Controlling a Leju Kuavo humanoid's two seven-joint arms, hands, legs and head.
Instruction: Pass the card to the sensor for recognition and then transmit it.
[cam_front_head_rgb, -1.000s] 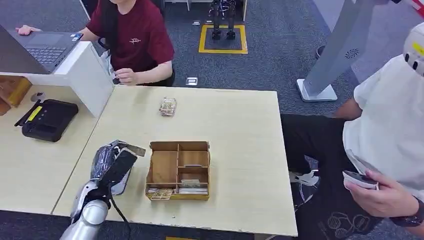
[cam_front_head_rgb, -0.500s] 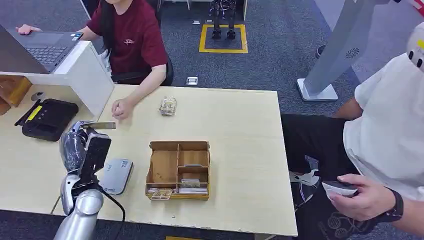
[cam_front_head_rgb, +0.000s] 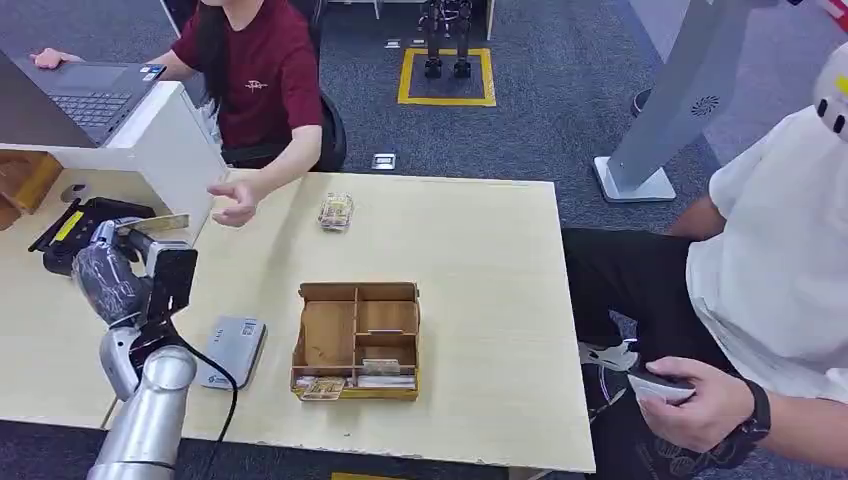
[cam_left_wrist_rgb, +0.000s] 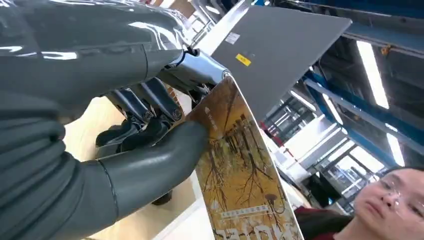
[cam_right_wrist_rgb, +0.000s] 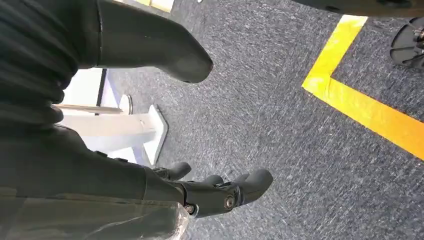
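Pale wooden table (cam_front_head_rgb: 480, 300) first: you're handing over above its left end. Your left hand (cam_front_head_rgb: 125, 270) pinches the yellow printed card (cam_left_wrist_rgb: 235, 165) between thumb and fingers, grey sensor pad (cam_front_head_rgb: 232, 350) lying below. Keep it level toward the person's open hand (cam_front_head_rgb: 235, 203). Your right hand (cam_right_wrist_rgb: 220, 192) hangs empty, fingers apart. Mind the white partition (cam_front_head_rgb: 175, 150) and brown divided box (cam_front_head_rgb: 357, 340).

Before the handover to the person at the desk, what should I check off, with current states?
1. Card held by left hand: ok, pinched between thumb and fingers.
2. Card off the sensor: ok, it lies bare on the table.
3. Receiving person's hand open and raised: ok.
4. Card reaching that hand: not ok, apart.
5. Sensor recognised the card: cannot tell.
6. Right hand free: ok, hanging over the floor.
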